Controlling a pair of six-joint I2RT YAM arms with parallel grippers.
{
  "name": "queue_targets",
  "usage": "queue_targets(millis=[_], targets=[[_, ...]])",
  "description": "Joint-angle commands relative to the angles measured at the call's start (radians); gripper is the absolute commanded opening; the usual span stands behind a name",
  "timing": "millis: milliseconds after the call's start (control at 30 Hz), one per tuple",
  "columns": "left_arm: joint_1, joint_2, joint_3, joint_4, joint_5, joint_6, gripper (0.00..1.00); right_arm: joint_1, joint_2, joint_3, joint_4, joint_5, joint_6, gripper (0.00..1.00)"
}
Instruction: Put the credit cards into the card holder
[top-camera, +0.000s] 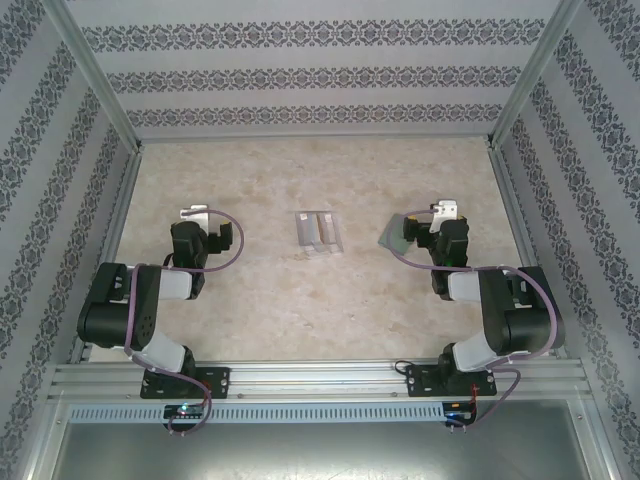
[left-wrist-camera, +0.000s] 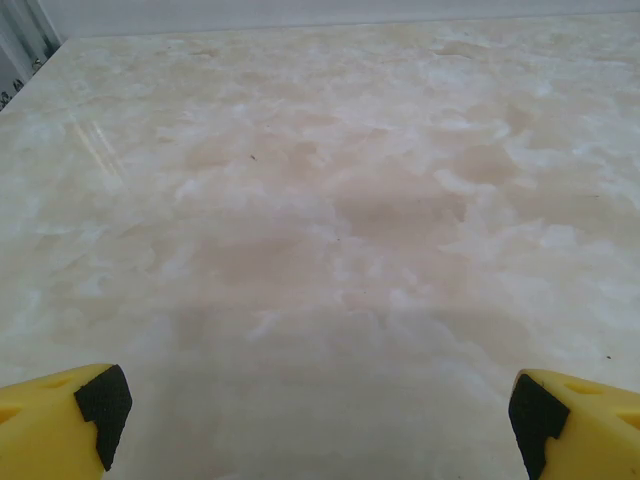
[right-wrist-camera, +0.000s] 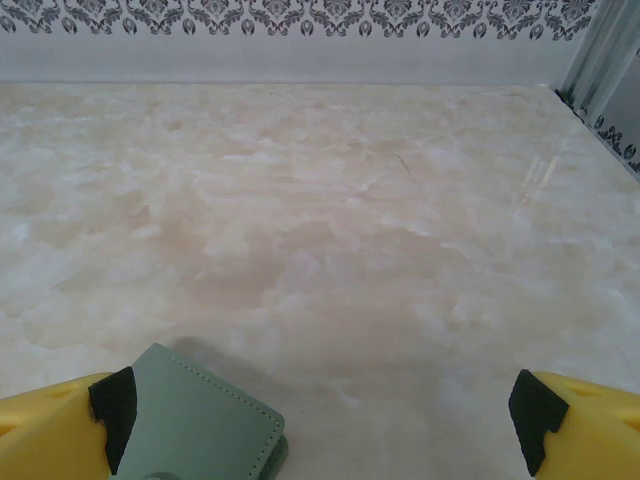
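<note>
The card holder (right-wrist-camera: 195, 425), a sage-green stitched wallet, lies folded shut on the marble table. In the right wrist view its corner sits by the left finger (right-wrist-camera: 60, 430) of my right gripper (right-wrist-camera: 320, 425), which is open and holds nothing. From above, the card holder (top-camera: 394, 238) lies just left of the right gripper (top-camera: 432, 222). My left gripper (left-wrist-camera: 320, 425) is open over bare table, far to the left (top-camera: 200, 222). Pale upright strips stand in the clear stand (top-camera: 318, 232). I cannot tell whether they are the credit cards.
The clear plastic stand sits mid-table between the two arms. Patterned walls (top-camera: 320, 80) and metal frame posts (top-camera: 110, 110) close in the table at the back and both sides. A metal rail (top-camera: 320, 380) with both arm bases runs along the near edge.
</note>
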Motion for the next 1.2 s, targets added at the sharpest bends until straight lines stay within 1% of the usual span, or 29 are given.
queue_targets(millis=[0,33,67,867,933,1000,1033,1067,1133,1167], targets=[[0.012,0.006,-0.001,0.027,0.016,-0.010,0.99,-0.013,0.001,0.014,0.003,-0.023,-0.001,0.98],[0.011,0.004,0.005,0.014,0.043,0.000,0.99,-0.013,0.002,0.013,0.003,-0.023,0.000,0.98],[0.011,0.005,0.005,0.015,0.046,0.002,0.99,-0.013,0.000,0.014,0.003,-0.023,0.000,0.98],[0.015,0.001,0.004,0.018,0.048,0.000,0.99,-0.020,0.001,0.016,-0.001,-0.035,0.004,0.98],[0.003,-0.032,0.015,-0.034,0.042,0.014,1.00,-0.020,-0.003,0.014,0.002,-0.035,0.004,0.98],[-0.035,-0.099,0.050,-0.155,-0.007,0.038,0.99,-0.018,-0.009,0.021,-0.017,-0.016,0.007,0.98],[-0.053,-0.141,0.067,-0.218,-0.008,0.054,1.00,-0.011,-0.020,0.027,-0.027,0.002,0.007,0.98],[-0.068,-0.184,0.084,-0.280,-0.002,0.067,0.99,0.006,-0.044,0.041,-0.065,0.038,-0.002,0.98],[-0.089,-0.262,0.118,-0.383,0.011,0.039,1.00,0.048,-0.121,0.104,-0.245,0.126,-0.022,0.98],[-0.095,-0.298,0.137,-0.432,0.021,0.004,0.99,0.073,-0.163,0.140,-0.343,0.174,-0.030,0.98]])
